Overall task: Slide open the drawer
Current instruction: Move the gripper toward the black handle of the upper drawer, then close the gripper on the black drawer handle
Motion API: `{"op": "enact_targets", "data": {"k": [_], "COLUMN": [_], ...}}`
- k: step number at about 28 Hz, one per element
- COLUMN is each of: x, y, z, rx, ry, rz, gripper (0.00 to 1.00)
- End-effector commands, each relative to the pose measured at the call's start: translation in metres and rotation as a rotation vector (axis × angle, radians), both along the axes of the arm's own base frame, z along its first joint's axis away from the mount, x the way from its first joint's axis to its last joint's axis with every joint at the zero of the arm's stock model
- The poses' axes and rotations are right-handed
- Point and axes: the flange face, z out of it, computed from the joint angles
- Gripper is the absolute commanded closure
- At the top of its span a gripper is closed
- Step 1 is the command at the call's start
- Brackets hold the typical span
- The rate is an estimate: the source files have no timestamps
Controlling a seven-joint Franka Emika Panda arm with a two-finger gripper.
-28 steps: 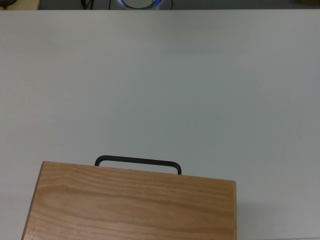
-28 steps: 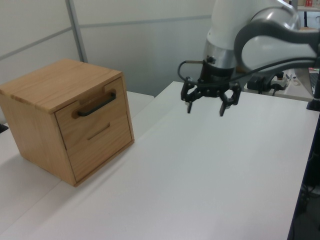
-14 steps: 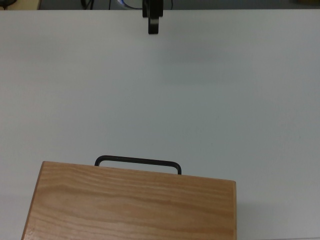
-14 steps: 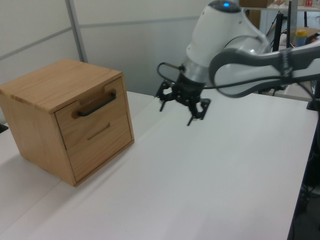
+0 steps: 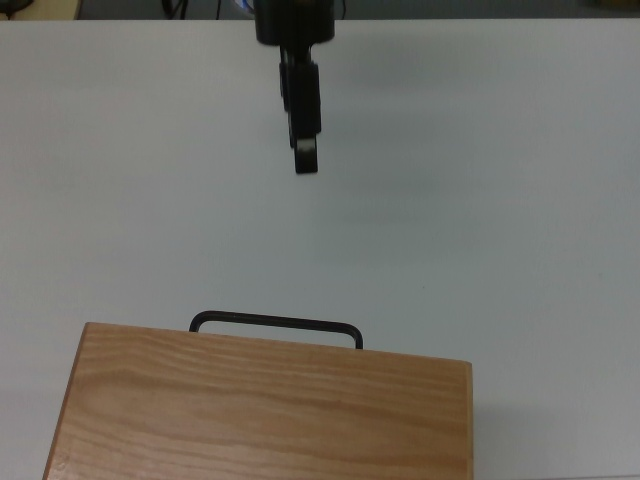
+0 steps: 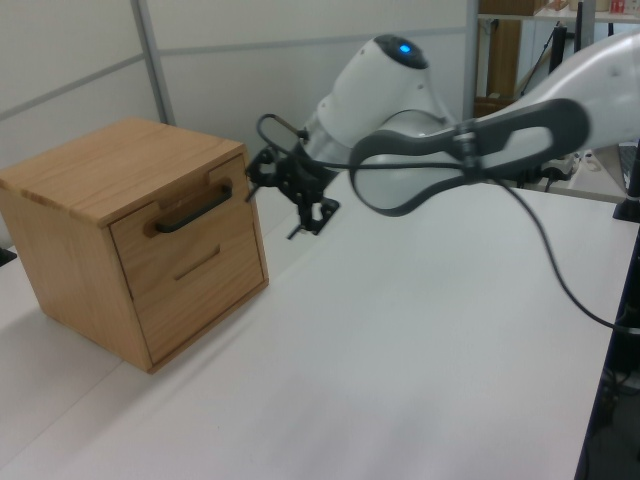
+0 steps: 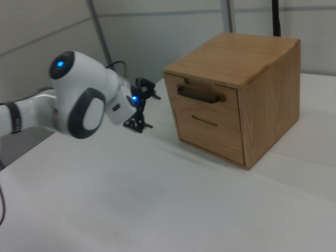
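The light wooden box-shaped cabinet (image 6: 130,240) stands alone on the white flat table (image 6: 420,360), at the left view's left and the right view's right. Its top drawer with a flat wooden front and a black curved bar handle (image 6: 180,230) sits flush in the cabinet front, closed; in the top view only the handle (image 5: 276,327) shows, jutting past the grained cabinet top (image 5: 260,410). A 2nd, lower drawer front with a thin slot (image 7: 206,122) lies beneath it.

The black two-finger gripper (image 6: 290,195) on the white and grey arm (image 6: 400,110) hangs above the table, near the drawer front but apart from the handle, with bare table between them. Its fingers are spread and released, holding nothing. Nothing lies on the table between gripper and handle.

Pale wall panels (image 6: 250,70) with a grey upright post (image 6: 152,60) stand behind the cabinet. A black cable (image 6: 560,270) trails from the arm at the left view's right, and wooden shelving (image 6: 520,40) stands at the back there.
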Motion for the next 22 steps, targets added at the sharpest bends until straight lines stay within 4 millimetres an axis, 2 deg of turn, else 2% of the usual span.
{"op": "enact_targets", "data": {"k": [1, 4, 14, 22], "x": [0.044, 0.066, 0.109, 0.120], "y": [-0.003, -0.006, -0.016, -0.016], "z": [-0.008, -0.017, -0.037, -0.051], "rx": [0.037, 0.024, -0.014, -0.037], "ry": [-0.057, -0.093, -0.141, -0.174], "rz": [-0.002, 0.007, 0.021, 0.039], "gripper": [0.04, 0.04, 0.04, 0.05]}}
